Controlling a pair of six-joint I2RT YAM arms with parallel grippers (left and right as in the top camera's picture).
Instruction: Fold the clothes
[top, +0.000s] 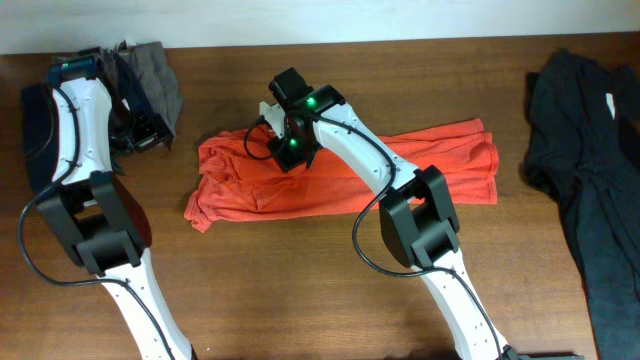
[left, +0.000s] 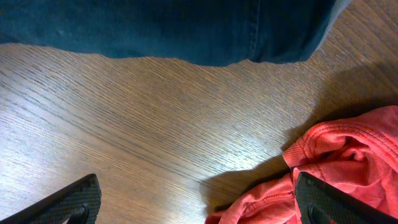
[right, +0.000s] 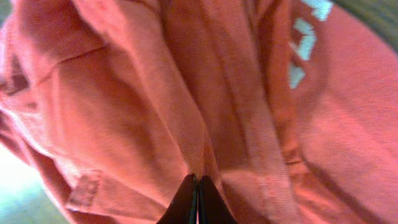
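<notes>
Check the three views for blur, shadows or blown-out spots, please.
Overhead: evenly lit and sharp, though the black garment at the frame's right shows little detail. Left wrist: crisp wood grain on the table; the orange-red T-shirt casts a dark shadow. Right wrist: very close and soft, white lettering blurred, bottom-left corner washed out pale.

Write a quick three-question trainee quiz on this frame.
1. True or false: the right fingers are shut on a fold of the orange shirt.
2. What lies at the right end of the table? A) dark garment B) cardboard box C) white towel
3. What do the left fingers hold?
Key: 1 true; 2 A; 3 nothing, they stand open over bare wood beside the shirt.
</notes>
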